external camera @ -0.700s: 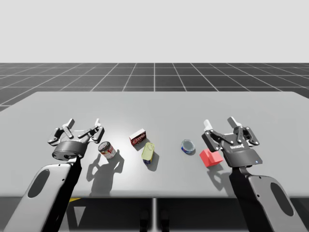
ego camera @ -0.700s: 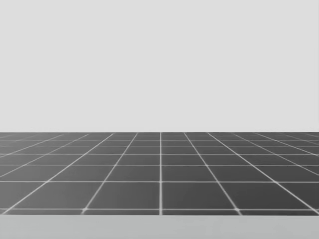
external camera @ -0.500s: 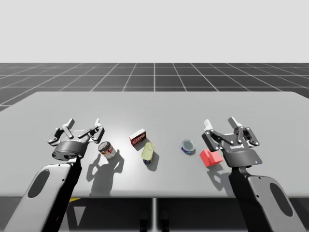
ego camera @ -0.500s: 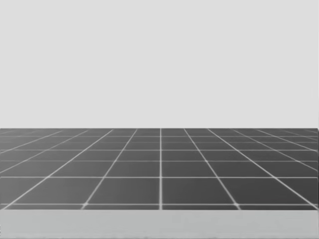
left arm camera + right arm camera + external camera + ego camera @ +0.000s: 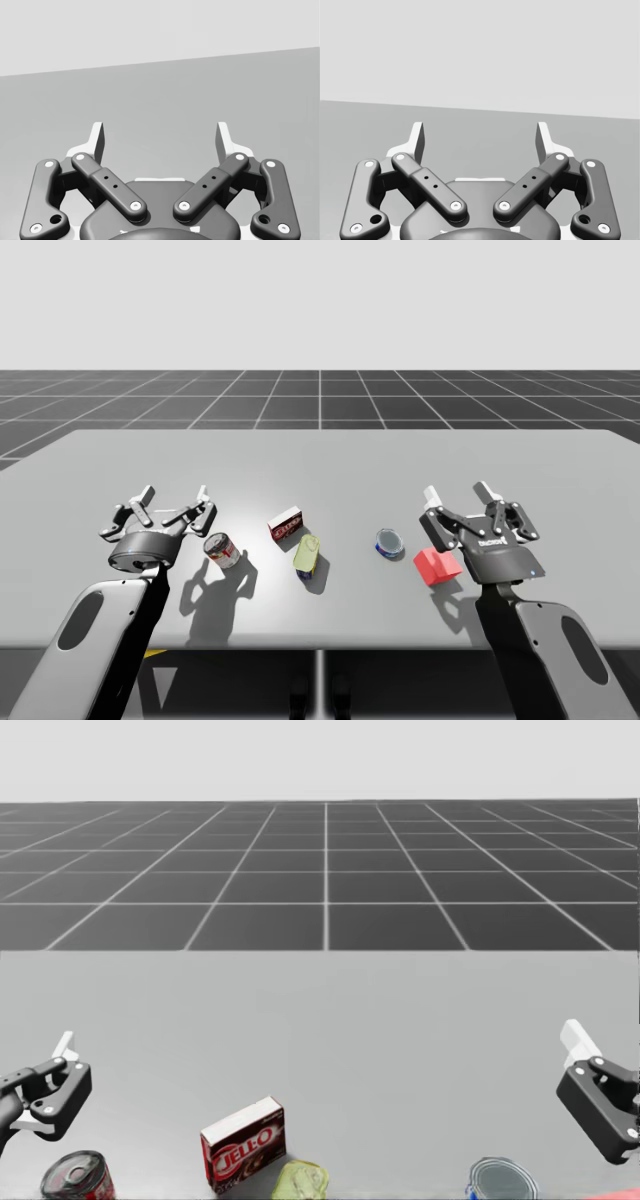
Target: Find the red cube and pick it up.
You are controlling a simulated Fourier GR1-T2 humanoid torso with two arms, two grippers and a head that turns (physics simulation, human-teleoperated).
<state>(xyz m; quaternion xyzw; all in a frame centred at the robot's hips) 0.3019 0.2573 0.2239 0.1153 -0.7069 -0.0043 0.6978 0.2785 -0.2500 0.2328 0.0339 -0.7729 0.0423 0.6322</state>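
Closest to me, my right arm (image 5: 545,640) and my left arm (image 5: 100,625) come up over the near edge of the tabletop (image 5: 320,455). The right jaws are spread wide with nothing in them. The left jaws are spread wide too, and they hold nothing.

The red cube (image 5: 435,566) sits on the tabletop right by the right jaws, on the side toward the middle. In the high view the wrist covers one corner of it, so I cannot tell if they touch. The right jaws point out over the bare tabletop, past the cube, not down at it.

A little further in, a small can with a yellow-green top stands upright. A round can with a red label (image 5: 222,550) sits just beside the left jaws. A flat blue can (image 5: 390,543) is near the cube. A dark red box (image 5: 286,526) is just behind the can with the yellow-green top. Far off is a dark floor with a grid of lines (image 5: 320,395).

I think the grab has not begun. The jaws aim too far, so if they squeeze now they catch only air. If the arm drops without turning, the wrist could bump the cube and push it away, maybe into the blue can. The red box and red label could fool me too.
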